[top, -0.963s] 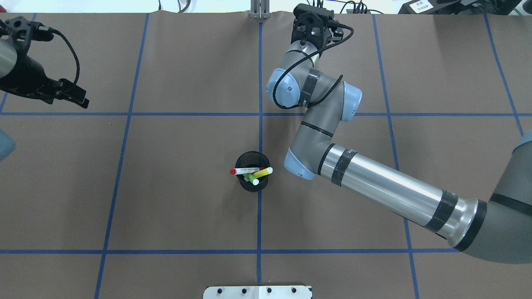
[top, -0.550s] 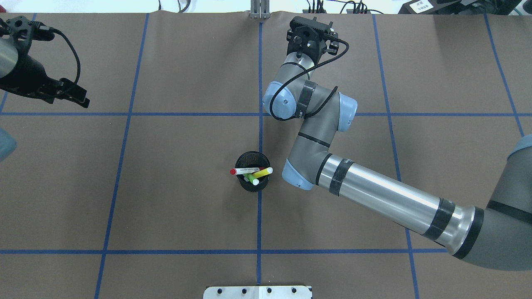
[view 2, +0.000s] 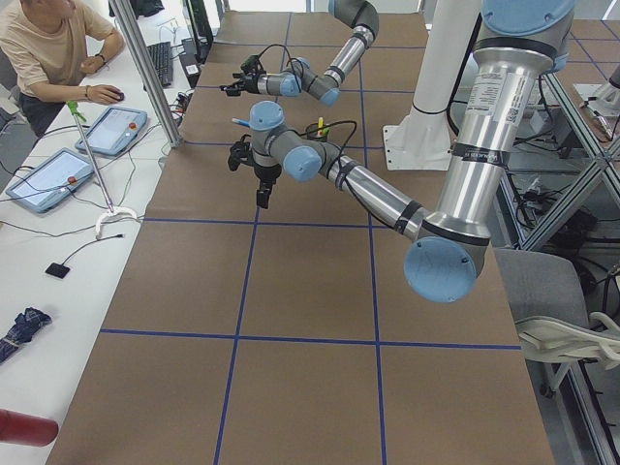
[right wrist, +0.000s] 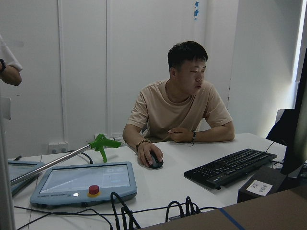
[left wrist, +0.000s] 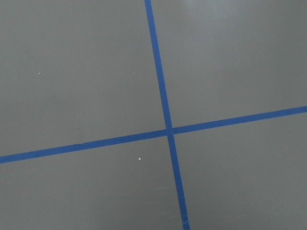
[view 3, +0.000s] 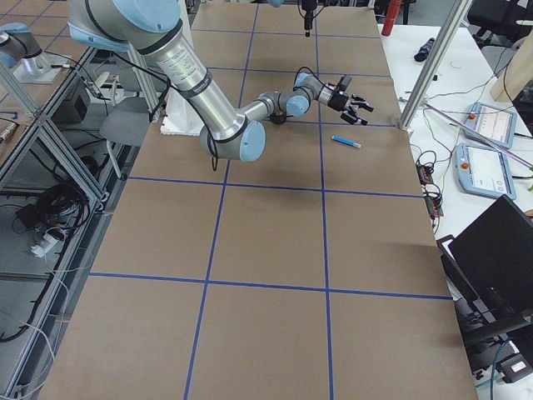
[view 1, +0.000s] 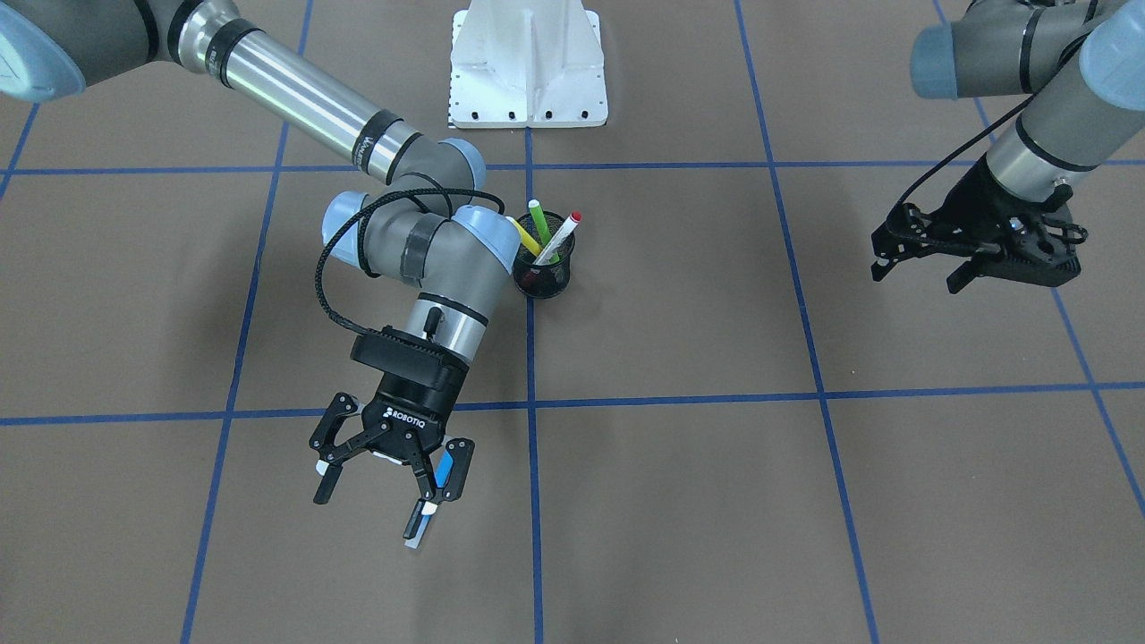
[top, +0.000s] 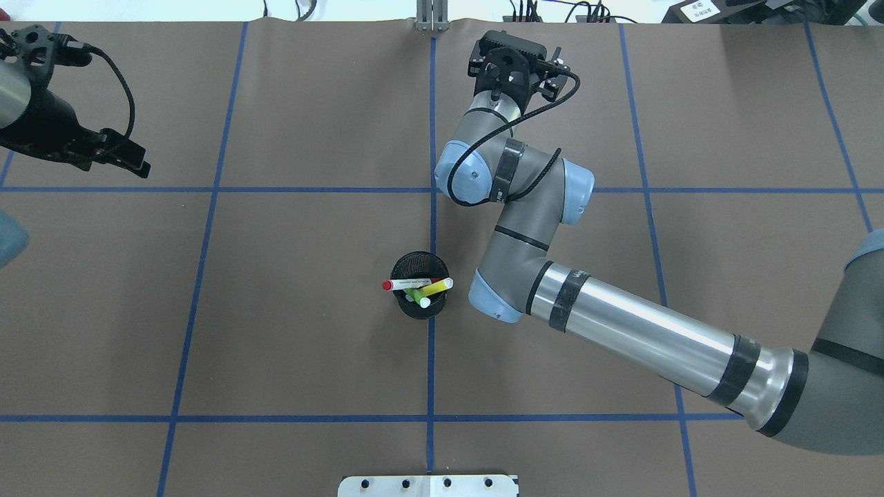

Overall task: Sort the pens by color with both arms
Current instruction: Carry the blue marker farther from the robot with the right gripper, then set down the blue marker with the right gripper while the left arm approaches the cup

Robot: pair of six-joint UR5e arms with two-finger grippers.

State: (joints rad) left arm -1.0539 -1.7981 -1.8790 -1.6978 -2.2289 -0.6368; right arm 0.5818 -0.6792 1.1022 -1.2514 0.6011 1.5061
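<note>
The blue pen lies flat on the table, just under my right gripper, whose jaws are wide apart and hold nothing. The red pen, green pen and yellow pen lean in the black cup. My left gripper hangs far off, jaws apart too.

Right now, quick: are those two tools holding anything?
Left tool: open, holding nothing.
Right tool: open, empty; the blue pen lies loose beneath it.

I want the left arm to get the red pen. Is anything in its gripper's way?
Nothing visible: only bare table lies between the left gripper and the red-capped pen in the cup.
</note>
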